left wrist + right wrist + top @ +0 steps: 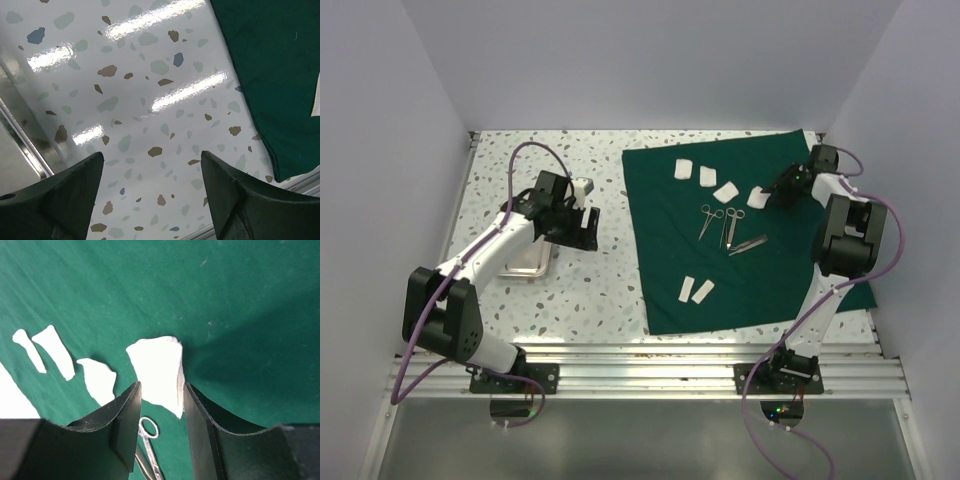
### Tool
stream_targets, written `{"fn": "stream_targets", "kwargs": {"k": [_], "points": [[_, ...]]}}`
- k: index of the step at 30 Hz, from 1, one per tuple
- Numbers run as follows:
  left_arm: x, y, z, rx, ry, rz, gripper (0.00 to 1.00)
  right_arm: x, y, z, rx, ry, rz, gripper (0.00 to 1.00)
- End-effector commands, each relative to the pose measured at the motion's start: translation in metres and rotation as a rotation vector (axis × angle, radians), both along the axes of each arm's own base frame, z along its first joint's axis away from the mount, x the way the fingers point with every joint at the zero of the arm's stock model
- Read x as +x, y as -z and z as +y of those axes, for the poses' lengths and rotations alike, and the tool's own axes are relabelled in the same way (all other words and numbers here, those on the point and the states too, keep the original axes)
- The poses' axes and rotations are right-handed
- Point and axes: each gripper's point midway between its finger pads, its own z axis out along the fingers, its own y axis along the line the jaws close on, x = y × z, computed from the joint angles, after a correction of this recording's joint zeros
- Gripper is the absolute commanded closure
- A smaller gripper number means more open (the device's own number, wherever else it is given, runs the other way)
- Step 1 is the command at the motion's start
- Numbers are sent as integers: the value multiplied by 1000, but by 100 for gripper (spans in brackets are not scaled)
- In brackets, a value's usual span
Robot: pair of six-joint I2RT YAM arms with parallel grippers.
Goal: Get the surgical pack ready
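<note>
From the top camera I'm seeing the green drape lying flat over the 3 o'clock half of the desk, giving the kit a clean bed. Two scissor-like instruments and a tweezer-like tool are lying mid-cloth. A row of gauze pieces is running at their 12 o'clock, with two more at their 6. The steel tray is sitting off the cloth at 9 o'clock, partly beneath the left arm.

On the left wrist camera, the left fingers are hanging spread wide over bare desk, gripping nothing, with the drape's edge at 2 o'clock. I'm judging that arm is parked out of the way.

On the right wrist camera, the right fingers are standing partly spread, straddling the end gauze piece, which is lying on the cloth. They aren't pinching it, as far as I can see. I'm guessing it's being lined up with its neighbours at 9 o'clock.
</note>
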Motion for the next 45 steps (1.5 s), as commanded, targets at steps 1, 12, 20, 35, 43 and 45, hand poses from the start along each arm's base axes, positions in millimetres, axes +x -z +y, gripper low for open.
{"fn": "stream_targets", "kwargs": {"k": [1, 12, 20, 35, 43, 45], "points": [[5, -5, -1, -20, 11, -33, 18, -1, 8, 6, 22, -38, 0, 58], [6, -4, -1, -21, 9, -30, 18, -15, 20, 12, 26, -54, 35, 59], [7, -5, -1, -25, 12, -34, 18, -24, 20, 21, 26, -67, 41, 60], [5, -3, 0, -21, 11, -28, 18, -14, 30, 22, 50, -55, 32, 64], [8, -8, -6, -67, 15, -39, 15, -9, 24, 23, 66, -40, 15, 86], [11, -12, -10, -94, 13, -52, 10, -5, 14, 22, 65, -43, -6, 95]]}}
